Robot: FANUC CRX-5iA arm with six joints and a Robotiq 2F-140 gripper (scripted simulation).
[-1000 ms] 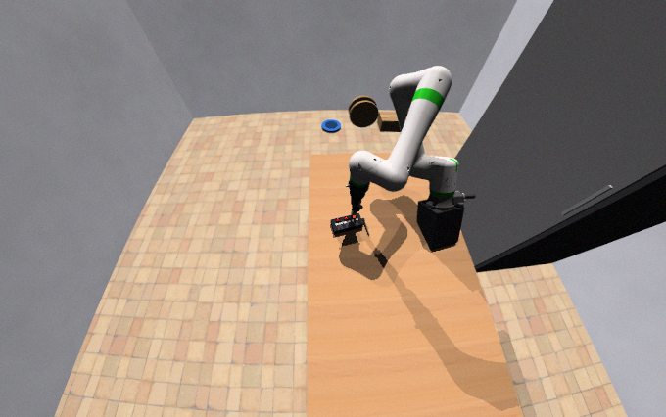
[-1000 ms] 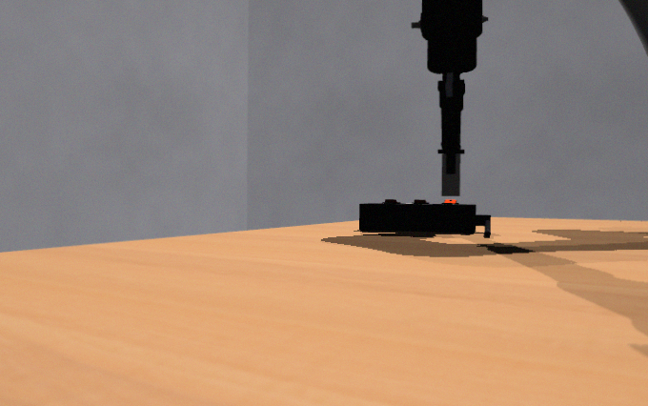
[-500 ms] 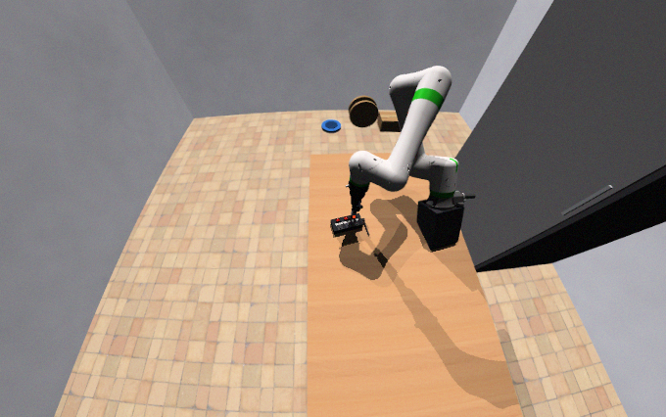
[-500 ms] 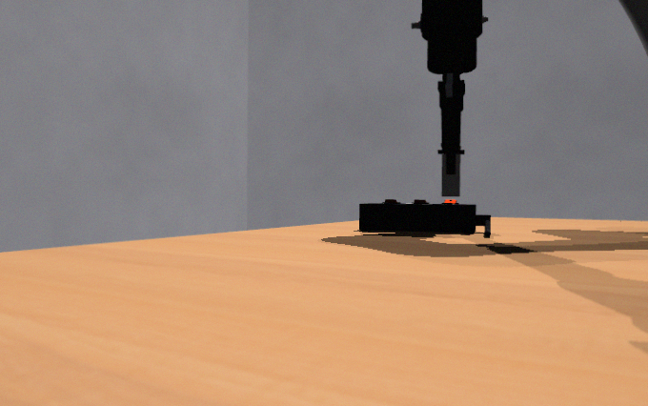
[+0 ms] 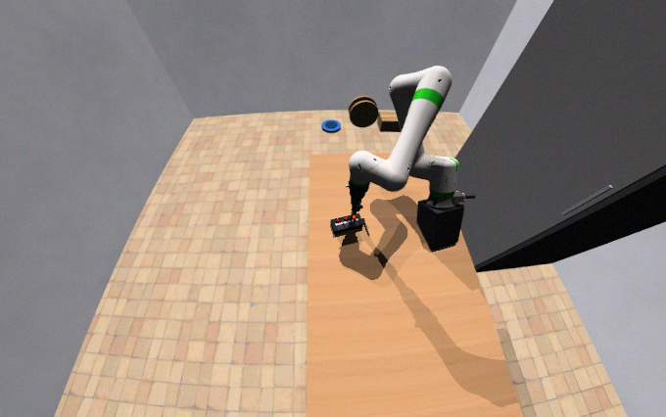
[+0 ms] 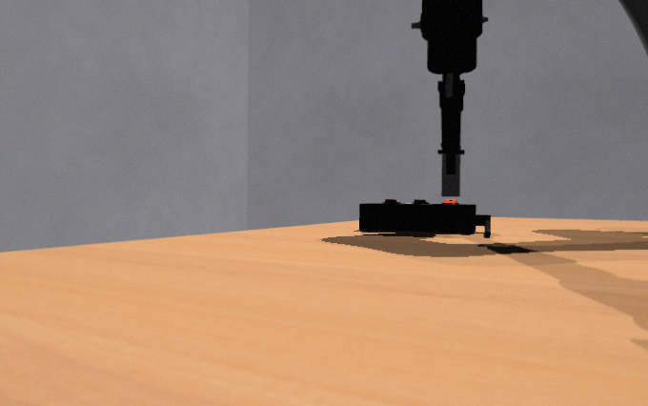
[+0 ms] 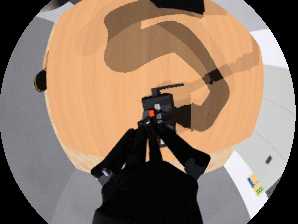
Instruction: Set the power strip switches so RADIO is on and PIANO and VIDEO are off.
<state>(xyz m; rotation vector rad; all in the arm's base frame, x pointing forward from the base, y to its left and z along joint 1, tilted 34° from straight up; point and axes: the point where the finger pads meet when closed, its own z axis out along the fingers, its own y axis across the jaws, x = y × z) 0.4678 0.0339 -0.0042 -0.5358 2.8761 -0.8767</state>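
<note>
Grey walls (image 5: pixel 245 54) – tiled floor (image 5: pixel 206 274) – wooden table (image 5: pixel 393 334)

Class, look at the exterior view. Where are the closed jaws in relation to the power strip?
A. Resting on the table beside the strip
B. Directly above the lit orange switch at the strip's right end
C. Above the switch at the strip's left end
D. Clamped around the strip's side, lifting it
B: the gripper, shut and pointing straight down, sits just over the orange switch at the right end of the power strip, which lies flat on the table.
</note>
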